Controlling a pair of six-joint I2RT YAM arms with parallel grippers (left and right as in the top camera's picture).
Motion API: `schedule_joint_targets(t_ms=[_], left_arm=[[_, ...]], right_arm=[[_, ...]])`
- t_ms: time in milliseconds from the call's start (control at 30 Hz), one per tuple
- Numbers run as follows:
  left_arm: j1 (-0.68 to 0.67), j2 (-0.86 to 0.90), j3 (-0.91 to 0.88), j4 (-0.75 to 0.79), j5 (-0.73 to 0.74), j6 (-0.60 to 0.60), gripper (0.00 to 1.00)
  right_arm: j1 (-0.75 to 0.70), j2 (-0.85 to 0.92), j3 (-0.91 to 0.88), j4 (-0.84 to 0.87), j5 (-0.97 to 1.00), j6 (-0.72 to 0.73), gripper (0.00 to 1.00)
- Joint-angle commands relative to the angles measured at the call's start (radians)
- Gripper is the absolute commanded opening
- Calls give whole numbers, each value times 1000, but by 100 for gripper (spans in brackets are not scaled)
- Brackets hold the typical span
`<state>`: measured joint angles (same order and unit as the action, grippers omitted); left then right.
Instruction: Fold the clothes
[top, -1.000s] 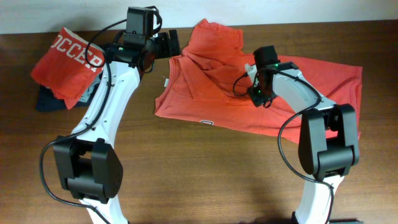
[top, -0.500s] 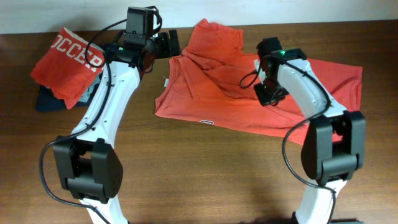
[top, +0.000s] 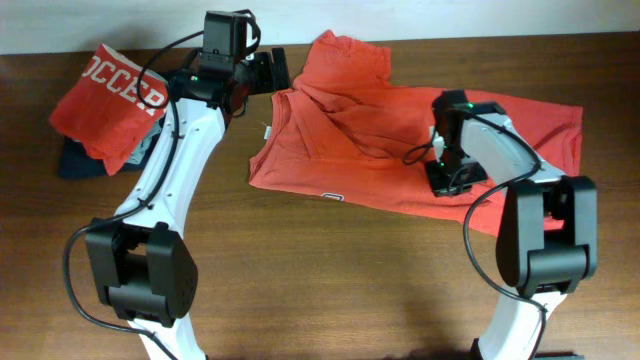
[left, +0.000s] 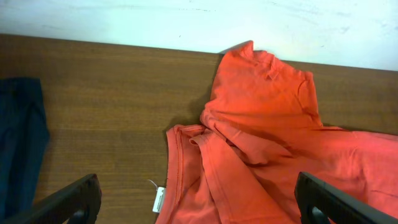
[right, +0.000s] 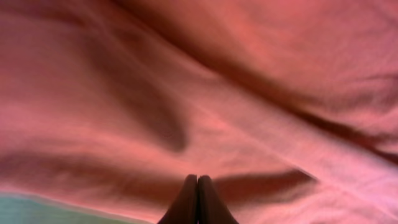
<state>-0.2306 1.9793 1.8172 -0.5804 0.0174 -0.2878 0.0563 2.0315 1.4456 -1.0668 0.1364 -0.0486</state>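
A coral-red T-shirt (top: 340, 150) lies spread and creased across the middle of the table, with no lettering showing. It also shows in the left wrist view (left: 261, 143) and fills the right wrist view (right: 249, 93). A second coral-red shirt with white block lettering (top: 110, 100) lies folded at the far left. My left gripper (top: 275, 72) is open and empty high above the table by the spread shirt's collar; it also shows in its wrist view (left: 199, 202). My right gripper (top: 447, 178) is shut, fingertips (right: 198, 180) together low over the shirt's right half, with no cloth seen between them.
A dark navy folded garment (top: 75, 160) lies under the lettered shirt and also shows in the left wrist view (left: 18, 137). A white tag (left: 158, 199) sticks out at the spread shirt's collar. A white wall (left: 186, 18) runs along the table's (top: 330, 270) far edge.
My right gripper has moved right and toward the front across the spread shirt. The left arm has not moved.
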Motion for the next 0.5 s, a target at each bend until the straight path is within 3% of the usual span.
schedule_joint_targets(t_ms=[0,467], left_arm=[[-2,5,16,-1,-7,1,99],[-2,5,16,-1,-7,1,99]], right_arm=[[-46,-13,-70,61,-37,17,4],[-150,-13,-125,299,-26,16,4]])
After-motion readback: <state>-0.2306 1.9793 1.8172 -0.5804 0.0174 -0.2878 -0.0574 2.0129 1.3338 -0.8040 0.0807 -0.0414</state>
